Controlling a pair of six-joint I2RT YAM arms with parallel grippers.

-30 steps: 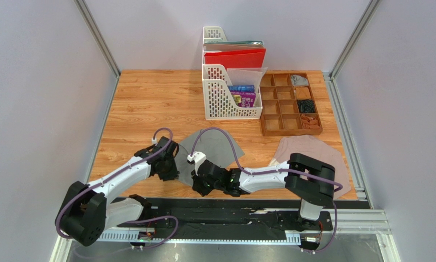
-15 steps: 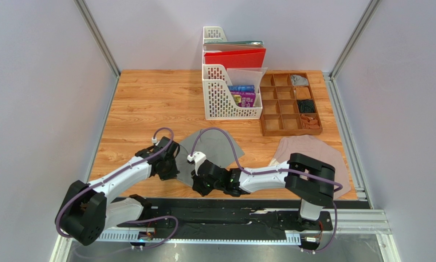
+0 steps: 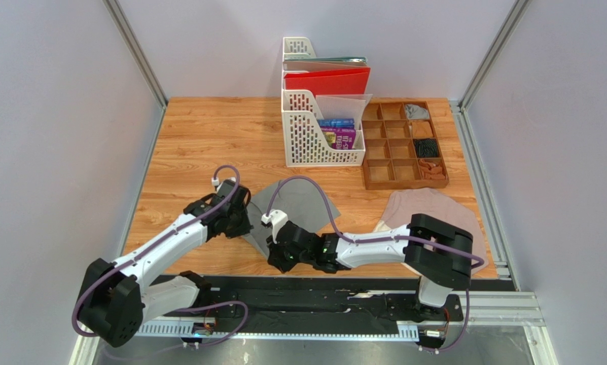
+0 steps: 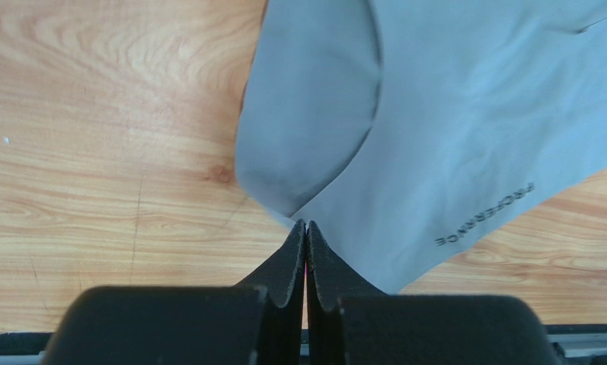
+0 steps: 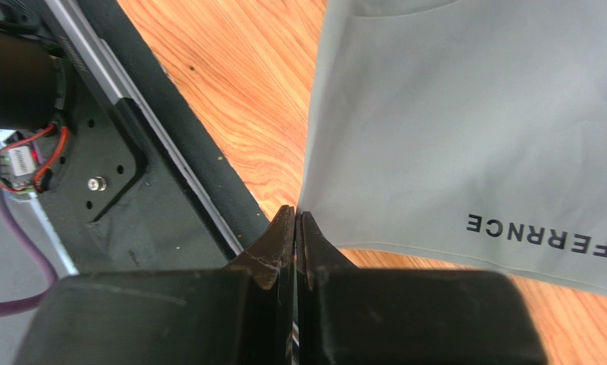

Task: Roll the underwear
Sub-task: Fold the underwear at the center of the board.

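Observation:
The grey underwear (image 3: 295,201) lies flat on the wooden table, just beyond the arms. Dark printed lettering (image 4: 485,214) runs near its hem. My left gripper (image 3: 241,223) is shut on its near left corner (image 4: 305,226), where a darker flap (image 4: 310,114) is folded up. My right gripper (image 3: 274,242) is shut on the near corner (image 5: 297,214), beside the same lettering (image 5: 546,234). The pinkish-beige underwear (image 3: 436,217) lies to the right, partly under the right arm.
Two white file racks (image 3: 321,141) with folders and books stand at the back. A brown compartment tray (image 3: 404,144) holding small items sits to their right. The black base rail (image 3: 321,293) runs along the near edge, close behind the right gripper (image 5: 169,190).
My left gripper has shut on the grey cloth's corner and moved away from the near edge, lifting a flap. The right gripper has stayed shut and shifted only slightly.

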